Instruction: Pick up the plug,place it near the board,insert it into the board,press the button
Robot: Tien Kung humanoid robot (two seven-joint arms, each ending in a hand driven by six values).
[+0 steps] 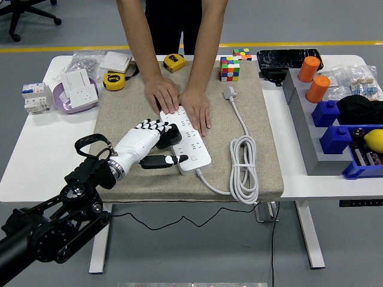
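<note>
On the beige mat [119,113] covering the middle of the white table [36,155], a white power strip [192,142] lies diagonally, its near end toward the table's front edge. Left hand [149,143], white with black finger segments, comes in from lower left and is spread open at a black plug [170,136] sitting on the strip's near-left part; fingers extend over its far side, thumb [164,160] reaches along the strip's near edge. Cannot tell if the plug's pins are fully seated. Right arm not visible.

A person stands at the far side, both hands [179,98] flat, palms down: one on the mat touching the strip's far end, the other pressing on the strip's far half.

White cable [245,161] runs from the strip's near end, loops into a coil to the right on the mat, and ends in a white plug [230,92] near the mat's far edge. Rubik's cube [229,69] sits at the mat's far side. Two yellow tape measures [114,81] lie at far left of the mat. Wall socket [81,88] on a purple dish sits at the table's left, a circuit breaker [35,97] just beside it. Two orange cylinders [317,88], blue bins [335,137] and a grey tray [305,137] sit on the right.
</note>
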